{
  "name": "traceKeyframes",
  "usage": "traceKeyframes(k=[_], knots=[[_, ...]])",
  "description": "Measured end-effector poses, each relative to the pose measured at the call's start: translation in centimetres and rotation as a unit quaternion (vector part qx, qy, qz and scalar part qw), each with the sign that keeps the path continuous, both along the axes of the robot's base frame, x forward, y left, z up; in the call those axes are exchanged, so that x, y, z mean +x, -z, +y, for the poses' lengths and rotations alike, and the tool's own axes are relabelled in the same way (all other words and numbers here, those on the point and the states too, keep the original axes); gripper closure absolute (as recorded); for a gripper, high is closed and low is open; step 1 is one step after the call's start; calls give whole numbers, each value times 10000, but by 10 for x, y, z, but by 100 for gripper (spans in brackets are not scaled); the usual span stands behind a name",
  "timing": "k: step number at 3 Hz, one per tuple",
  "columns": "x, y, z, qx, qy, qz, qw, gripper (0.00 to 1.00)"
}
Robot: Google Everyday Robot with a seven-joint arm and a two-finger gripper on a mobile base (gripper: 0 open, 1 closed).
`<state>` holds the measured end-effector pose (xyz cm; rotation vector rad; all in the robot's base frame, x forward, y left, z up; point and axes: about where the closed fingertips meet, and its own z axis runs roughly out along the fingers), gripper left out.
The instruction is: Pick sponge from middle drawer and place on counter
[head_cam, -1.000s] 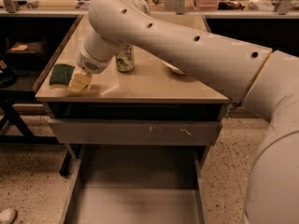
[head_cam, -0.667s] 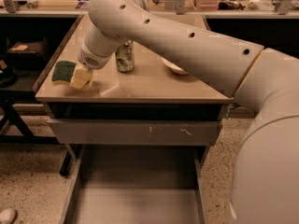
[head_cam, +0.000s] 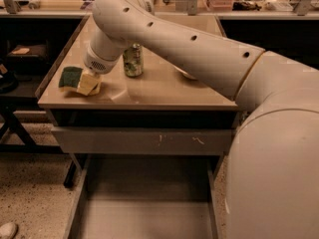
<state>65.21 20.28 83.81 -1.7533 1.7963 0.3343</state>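
Note:
The sponge point(head_cam: 70, 76), dark green face up, lies on the front left corner of the beige counter point(head_cam: 164, 91). My gripper point(head_cam: 88, 83) is right against the sponge's right side, low over the counter, at the end of the big white arm that reaches in from the right. The middle drawer point(head_cam: 144, 203) is pulled open below, and its grey floor shows nothing on it.
A green can point(head_cam: 132, 59) stands on the counter just behind the wrist. A pale bowl point(head_cam: 185, 75) is mostly hidden behind the arm. A grey drawer front with pale scratches point(head_cam: 149, 141) sits under the counter. Dark shelving stands to the left, cluttered benches behind.
The arm has shifted slightly, with its upper part sitting lower in the view. The gripper and the sponge stay at about the same spot on the counter's left front corner.

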Motion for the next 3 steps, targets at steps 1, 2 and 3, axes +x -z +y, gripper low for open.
traceKeyframes(k=[1,2,3], knots=[[0,0,0,0,0,1,10000,82],[0,0,0,0,0,1,10000,58],[0,0,0,0,0,2,10000,36]])
